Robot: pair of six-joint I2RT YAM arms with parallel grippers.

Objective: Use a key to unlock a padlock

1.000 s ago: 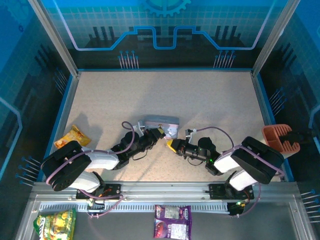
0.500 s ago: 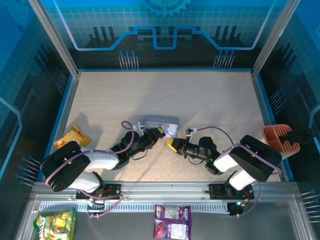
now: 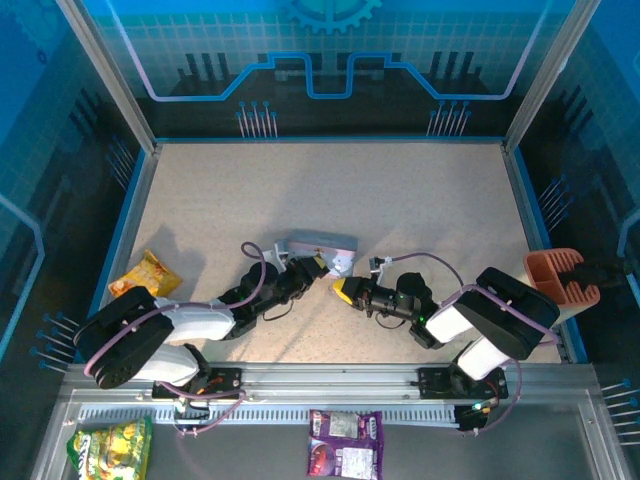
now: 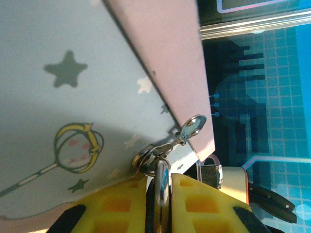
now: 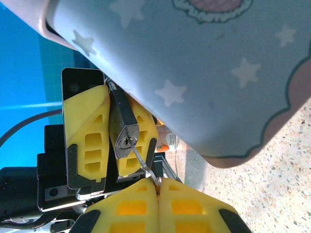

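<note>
Padlock (image 5: 123,127) is gripped, in the right wrist view, by the left gripper (image 5: 116,104) beside the tin (image 5: 194,73). The key (image 5: 142,162), pinched by the right gripper (image 5: 158,184), is set at its keyhole. In the left wrist view its shackle appears hooked to the tin's clasp (image 4: 192,127). From above, both grippers are seen meeting beside the tin. Turning and shackle release seem left. Counted: one padlock, one key, one tin.
</note>
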